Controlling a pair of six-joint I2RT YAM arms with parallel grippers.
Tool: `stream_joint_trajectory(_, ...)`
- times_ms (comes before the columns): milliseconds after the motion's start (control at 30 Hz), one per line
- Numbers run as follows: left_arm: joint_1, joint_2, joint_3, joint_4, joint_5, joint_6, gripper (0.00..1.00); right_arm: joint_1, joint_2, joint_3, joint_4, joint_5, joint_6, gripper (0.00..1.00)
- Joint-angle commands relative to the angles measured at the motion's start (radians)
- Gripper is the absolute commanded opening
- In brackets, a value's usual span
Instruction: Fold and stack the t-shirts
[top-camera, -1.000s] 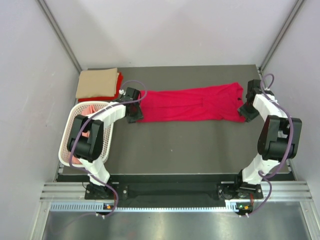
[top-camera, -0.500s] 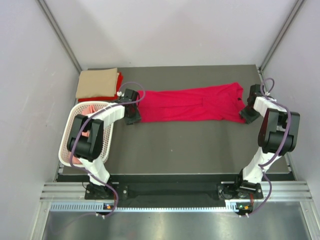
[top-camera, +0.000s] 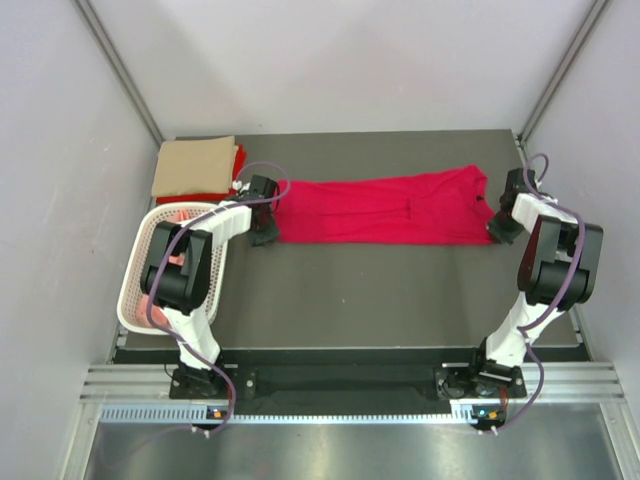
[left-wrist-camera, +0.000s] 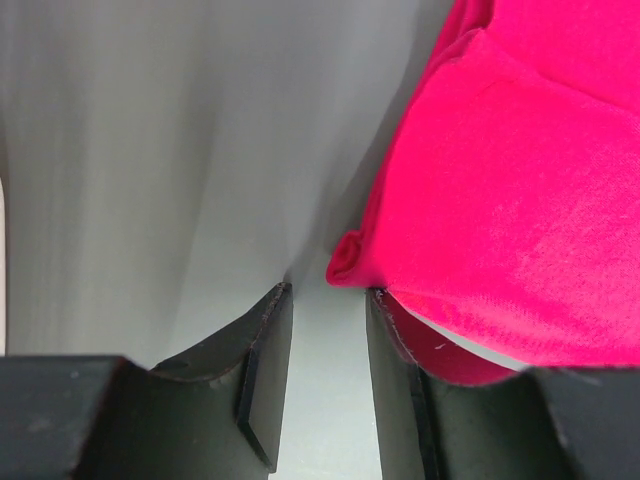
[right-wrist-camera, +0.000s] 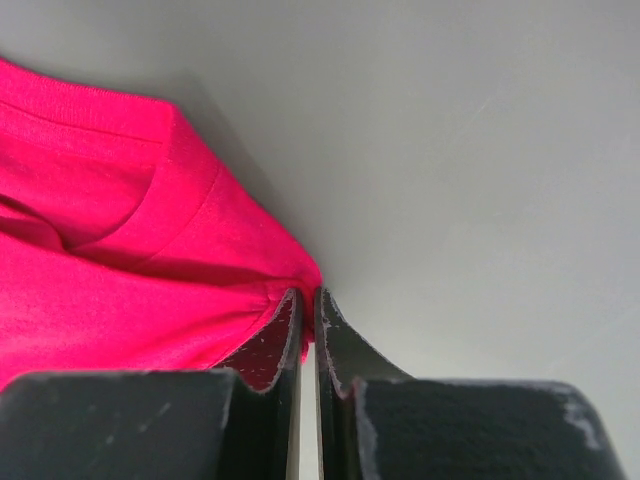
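Note:
A bright crimson t-shirt (top-camera: 380, 208), folded into a long band, lies across the back of the dark table. My right gripper (top-camera: 497, 228) is at its right end. In the right wrist view the jaws (right-wrist-camera: 308, 292) are shut on the shirt's corner (right-wrist-camera: 150, 270). My left gripper (top-camera: 265, 228) is at the shirt's left end. In the left wrist view it (left-wrist-camera: 328, 290) is open with bare table between the fingers. The shirt's corner (left-wrist-camera: 500, 200) lies just past the tips and rests against the right finger. A tan shirt (top-camera: 195, 165) lies folded on a red one (top-camera: 238, 160) at the back left.
A white mesh basket (top-camera: 130, 285) stands at the left edge under my left arm, with salmon pink cloth (top-camera: 185, 216) inside. Grey walls close in the table on three sides. Bare table (top-camera: 380, 290) lies in front of the shirt.
My right gripper has moved a little right and shut on the shirt's corner. The left gripper stays at the shirt's left end.

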Motion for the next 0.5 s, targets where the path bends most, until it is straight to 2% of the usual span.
stream_joint_trajectory(0, 0.007, 0.034, 0.014, -0.020, -0.039, 0.008, 0.41, -0.022, 0.010, 0.047, -0.026, 0.089, -0.066, 0.00)
stream_joint_trajectory(200, -0.001, -0.036, 0.069, -0.081, 0.014, 0.006, 0.43, -0.022, -0.017, 0.061, -0.080, 0.075, -0.084, 0.18)
stream_joint_trajectory(333, -0.002, -0.099, 0.127, -0.143, -0.027, 0.005, 0.46, -0.020, -0.061, 0.108, -0.159, 0.065, -0.080, 0.29)
stream_joint_trajectory(467, -0.002, -0.133, 0.146, -0.092, 0.005, 0.017, 0.47, -0.010, -0.099, 0.131, -0.178, -0.001, -0.075, 0.35)
